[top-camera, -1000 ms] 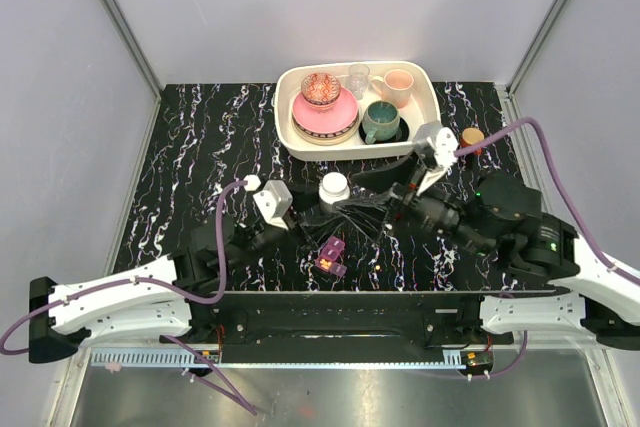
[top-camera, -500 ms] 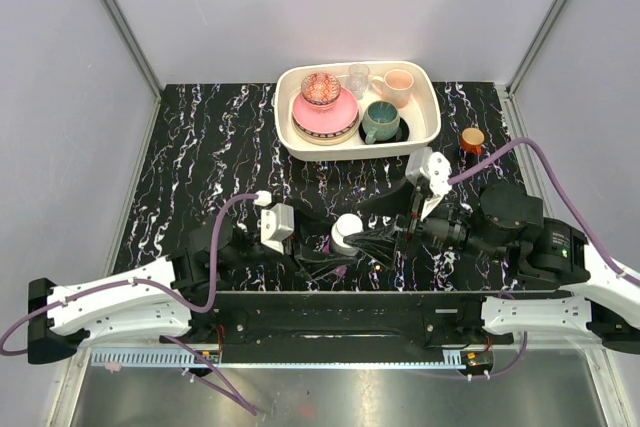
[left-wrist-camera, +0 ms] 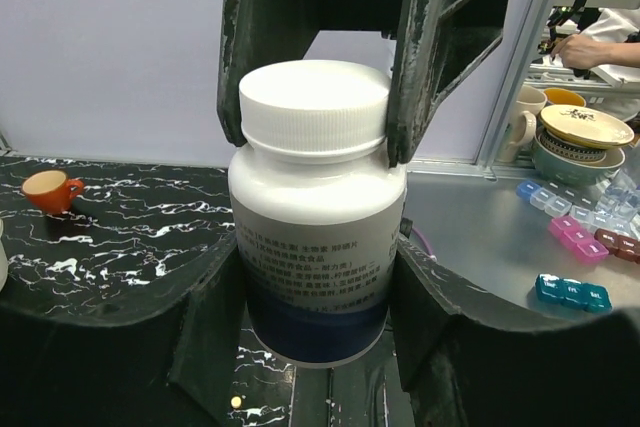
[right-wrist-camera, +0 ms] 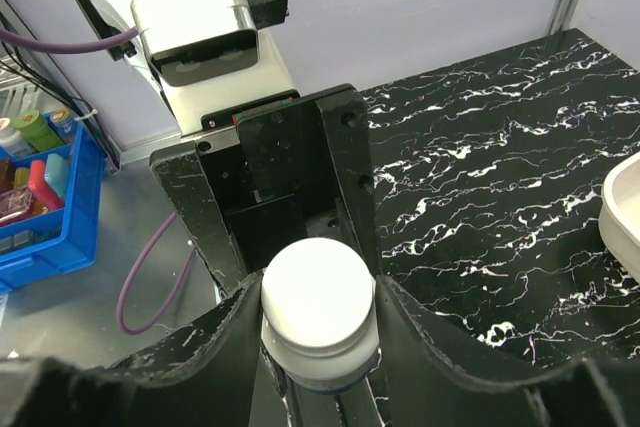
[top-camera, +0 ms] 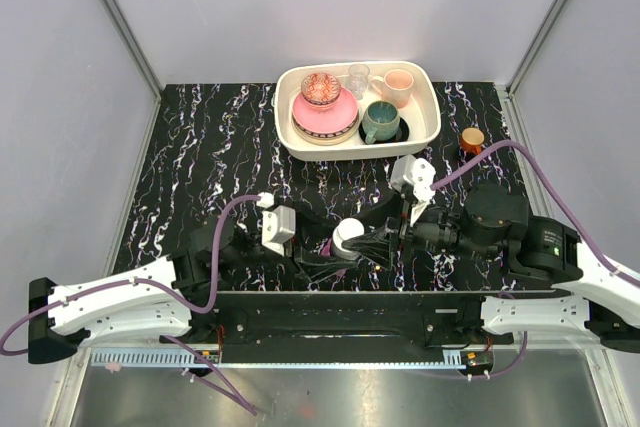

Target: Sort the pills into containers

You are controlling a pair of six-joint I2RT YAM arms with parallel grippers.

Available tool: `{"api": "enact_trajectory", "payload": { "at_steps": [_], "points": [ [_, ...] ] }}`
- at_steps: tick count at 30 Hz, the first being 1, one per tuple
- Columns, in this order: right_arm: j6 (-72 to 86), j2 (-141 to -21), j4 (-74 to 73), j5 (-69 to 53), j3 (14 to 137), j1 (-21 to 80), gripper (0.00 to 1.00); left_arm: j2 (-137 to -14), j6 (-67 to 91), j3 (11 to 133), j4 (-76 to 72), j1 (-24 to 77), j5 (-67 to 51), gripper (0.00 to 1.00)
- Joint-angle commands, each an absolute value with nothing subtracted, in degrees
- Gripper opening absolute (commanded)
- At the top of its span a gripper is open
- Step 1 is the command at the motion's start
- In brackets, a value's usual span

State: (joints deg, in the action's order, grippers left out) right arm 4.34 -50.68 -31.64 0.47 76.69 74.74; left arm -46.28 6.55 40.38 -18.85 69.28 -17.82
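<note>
**Both grippers on the white bottle, pill box hiding right next to it**

Quick status from my end: my left gripper (left-wrist-camera: 318, 282) is closed partway around the body of the white bottle (top-camera: 348, 236), one finger pressed to each side of the label, and the bottle stands upright in that grip; I can't tell whether its base is touching the black marbled table (top-camera: 200, 147) or sitting a bit above it.

My right gripper (right-wrist-camera: 318, 309) comes in from the opposite side, up at the top of the bottle; its fingers (right-wrist-camera: 425, 337) sit against both sides of the white cap (left-wrist-camera: 314, 97), with the jaws set to about the cap's width, so it looks clamped on the cap rather than hanging loose around it.

The magenta pill box (top-camera: 327, 246) is at the near edge of the table between my two arms; only a corner of it pokes out on the bottle's side toward my left arm, and the rest is covered, so I can't see into the compartments.

One tiny yellow pill (left-wrist-camera: 237, 402) lies on the table just beside the bottle's base.

Over at the far side is the cream tray (top-camera: 436, 117) with crockery, well apart from the bottle; a small orange cup (top-camera: 472, 138) stands just to the right of the tray.
</note>
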Motion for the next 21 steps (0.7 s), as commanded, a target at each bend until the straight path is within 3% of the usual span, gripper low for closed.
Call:
{"api": "enact_trajectory", "payload": {
  "at_steps": [1,6,7,9,11,21],
  "points": [
    [4.0,-51.2,-32.2,-1.4,77.4,75.0,0.51,-46.1,6.7,42.6,-20.8,69.2,-19.2,0.00],
    [4.1,-51.3,-32.3,-2.1,77.5,75.0,0.39,-46.1,6.6,42.6,-20.9,69.2,-19.2,0.00],
    [4.2,-51.3,-32.3,-2.0,77.6,75.1,0.40,-46.0,6.6,42.5,-20.9,69.2,-19.2,0.00],
    [4.4,-51.2,-32.3,-1.8,77.7,75.1,0.55,-46.0,6.6,42.5,-21.0,69.2,-19.2,0.00],
    [4.3,-51.1,-32.3,-1.7,77.6,75.0,0.61,-46.0,6.6,42.4,-21.1,69.2,-19.2,0.00],
    [4.2,-49.9,-30.6,-1.1,78.0,75.0,0.62,-46.7,7.1,41.8,-22.1,69.2,-19.7,0.00]
  ]
}}
